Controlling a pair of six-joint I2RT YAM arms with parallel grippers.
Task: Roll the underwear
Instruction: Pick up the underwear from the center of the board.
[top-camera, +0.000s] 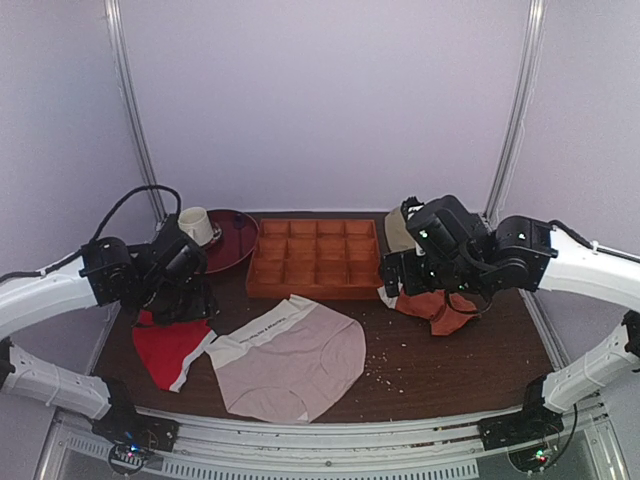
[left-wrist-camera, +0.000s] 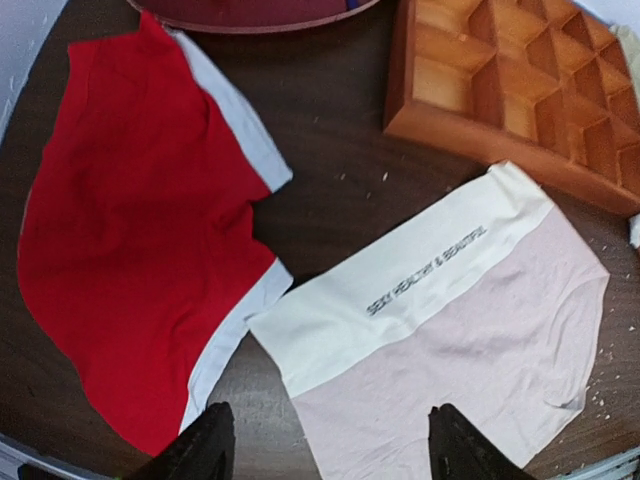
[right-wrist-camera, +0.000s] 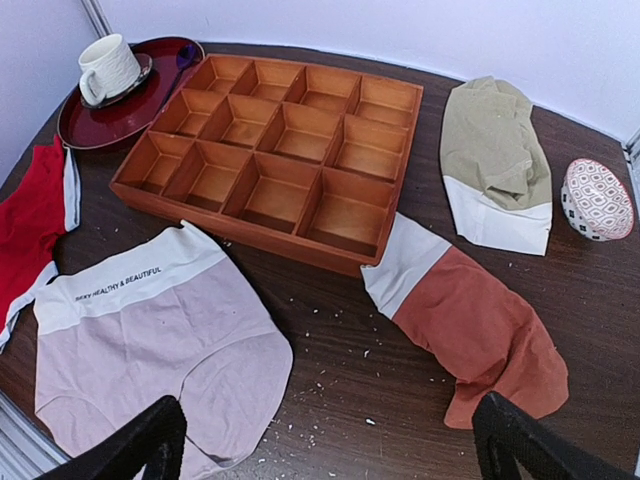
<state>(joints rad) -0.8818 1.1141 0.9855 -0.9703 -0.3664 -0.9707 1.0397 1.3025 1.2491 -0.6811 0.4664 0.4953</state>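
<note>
The underwear (top-camera: 290, 362), pinkish-beige briefs with a wide white lettered waistband, lies spread flat on the dark table in front of the wooden tray. It also shows in the left wrist view (left-wrist-camera: 470, 320) and the right wrist view (right-wrist-camera: 150, 340). My left gripper (left-wrist-camera: 325, 450) is open and empty, raised above the waistband's near corner, with the red garment to its left. My right gripper (right-wrist-camera: 335, 450) is open and empty, held high over the table between the underwear and the orange-rust garment. In the top view the left gripper (top-camera: 180, 290) and the right gripper (top-camera: 430, 275) hover at either side.
A red garment with white trim (top-camera: 170, 350) lies left of the underwear. An orange-rust garment with white band (right-wrist-camera: 470, 330) lies right. A wooden compartment tray (top-camera: 315, 258) stands behind. A dark red plate with a cup (right-wrist-camera: 110, 68), an olive garment (right-wrist-camera: 495, 160) and a patterned bowl (right-wrist-camera: 597, 197) sit farther back.
</note>
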